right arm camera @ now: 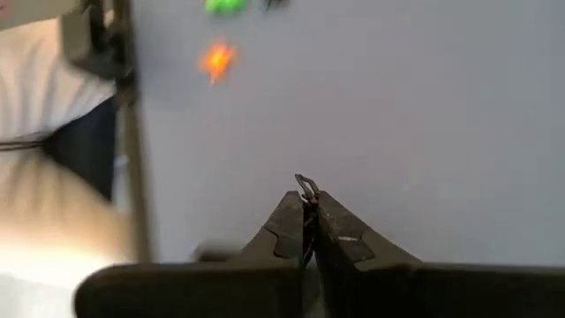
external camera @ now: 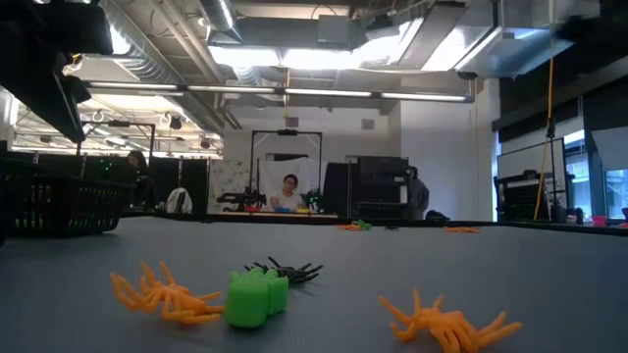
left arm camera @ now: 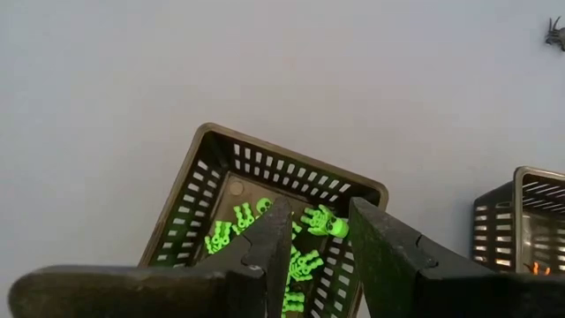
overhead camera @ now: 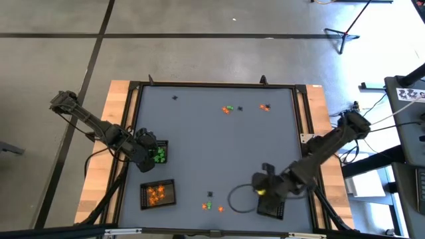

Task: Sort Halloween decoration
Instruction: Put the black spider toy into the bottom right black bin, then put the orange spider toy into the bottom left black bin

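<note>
At the left side of the grey surface, the left gripper (overhead camera: 154,154) is held over the tray (left arm camera: 205,164) of green trinkets (left arm camera: 311,221), its fingers (left arm camera: 274,238) spread with nothing seen between them. At lower right, the right gripper (overhead camera: 264,188) is poised above a black tray (overhead camera: 271,208), fingers (right arm camera: 287,225) pressed together on a thin dark piece (right arm camera: 305,187), apparently a black trinket. A tray of orange trinkets (overhead camera: 157,194) is seen at lower left. Unsorted decoration (overhead camera: 228,109) is scattered at upper centre, with more (overhead camera: 213,206) at the bottom centre of the grey surface (overhead camera: 199,146). By the look of it, the drop is best made low and centred over the black tray, so the light piece is not flicked past its rim.
</note>
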Controlling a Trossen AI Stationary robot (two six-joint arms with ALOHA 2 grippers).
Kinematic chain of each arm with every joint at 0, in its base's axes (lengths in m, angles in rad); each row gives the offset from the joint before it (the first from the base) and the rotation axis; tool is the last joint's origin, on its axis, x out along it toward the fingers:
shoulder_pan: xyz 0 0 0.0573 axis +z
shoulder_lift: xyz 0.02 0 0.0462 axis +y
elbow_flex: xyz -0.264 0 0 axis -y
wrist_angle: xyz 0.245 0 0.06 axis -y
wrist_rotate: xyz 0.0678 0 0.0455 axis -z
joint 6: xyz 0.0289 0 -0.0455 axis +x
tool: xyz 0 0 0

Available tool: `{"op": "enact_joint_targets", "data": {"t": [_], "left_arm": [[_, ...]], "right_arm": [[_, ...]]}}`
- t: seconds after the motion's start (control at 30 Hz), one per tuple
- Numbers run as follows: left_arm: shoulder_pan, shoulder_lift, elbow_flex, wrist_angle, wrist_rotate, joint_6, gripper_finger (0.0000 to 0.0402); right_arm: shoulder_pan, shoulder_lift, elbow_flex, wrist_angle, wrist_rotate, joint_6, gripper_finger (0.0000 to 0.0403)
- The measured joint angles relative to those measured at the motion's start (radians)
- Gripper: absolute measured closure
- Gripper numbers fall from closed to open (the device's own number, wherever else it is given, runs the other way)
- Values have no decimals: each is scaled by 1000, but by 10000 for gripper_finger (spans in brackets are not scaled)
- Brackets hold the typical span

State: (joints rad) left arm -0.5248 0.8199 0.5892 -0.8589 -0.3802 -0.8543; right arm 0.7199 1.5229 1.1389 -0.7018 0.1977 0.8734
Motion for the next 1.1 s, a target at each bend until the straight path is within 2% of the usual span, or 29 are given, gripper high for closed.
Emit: {"op": "enact_joint_targets", "data": {"t": [0.13,0.27,0.43,0.57,0.7,0.93,1.1], "left_arm": [[0,0,0,0,0,0,295],[0,0,0,0,0,0,295],[0,0,0,0,0,0,295],[0,0,0,0,0,0,295],[0,0,0,0,0,0,295],[0,0,0,0,0,0,295],[0,0,0,0,0,0,295]], "right_arm": [[86,1,-5,-5,-67,163,396],[140,23,-10,-23,-74,269,389],[150,45,-10,-39,-71,355,332],[134,49,-10,-64,-82,357,271],[104,49,-10,-114,-105,352,233],[-32,48,-10,-257,-52,212,226],[-187,48,-10,-329,44,54,235]]}}
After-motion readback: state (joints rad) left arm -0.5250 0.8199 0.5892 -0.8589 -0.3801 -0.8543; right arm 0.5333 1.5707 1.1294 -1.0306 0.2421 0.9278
